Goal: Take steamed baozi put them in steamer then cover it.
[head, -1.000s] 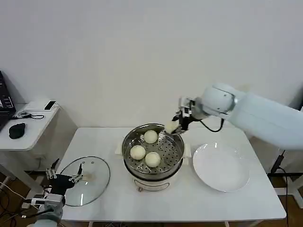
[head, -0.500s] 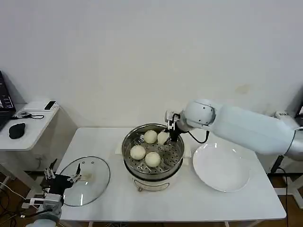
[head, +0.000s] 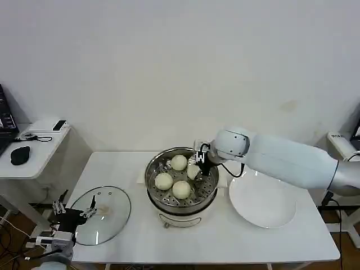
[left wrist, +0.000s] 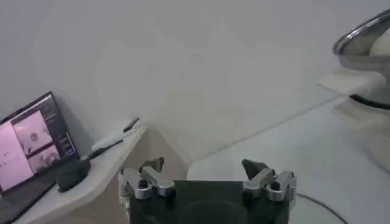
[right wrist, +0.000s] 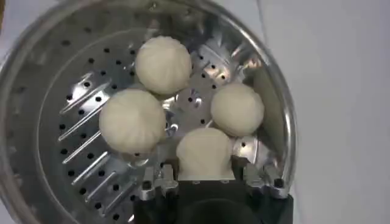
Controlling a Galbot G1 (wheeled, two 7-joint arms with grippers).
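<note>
The steamer (head: 169, 206) stands mid-table, a shiny pot on a white base. Three cream-white steamed baozi (head: 179, 162) (head: 163, 181) (head: 181, 189) rest on its perforated tray (right wrist: 79, 128). My right gripper (head: 197, 167) reaches down inside the pot at its far right side, shut on a fourth baozi (right wrist: 205, 151). This bun sits low over the tray beside the others (right wrist: 163, 64) (right wrist: 131, 120) (right wrist: 237, 108). My left gripper (left wrist: 206, 175) hangs open and empty at the table's near left corner (head: 72, 214), beside the glass lid (head: 104, 209).
A bare white plate (head: 262, 198) lies right of the steamer. The glass lid lies flat on the table's left part. A side desk (head: 34, 143) with a mouse and a laptop (left wrist: 30, 149) stands further left. The steamer's rim (left wrist: 365, 39) shows far off in the left wrist view.
My right gripper has carried the baozi from above the steamer's far right rim leftward and down into the pot. The left arm stays where it was.
</note>
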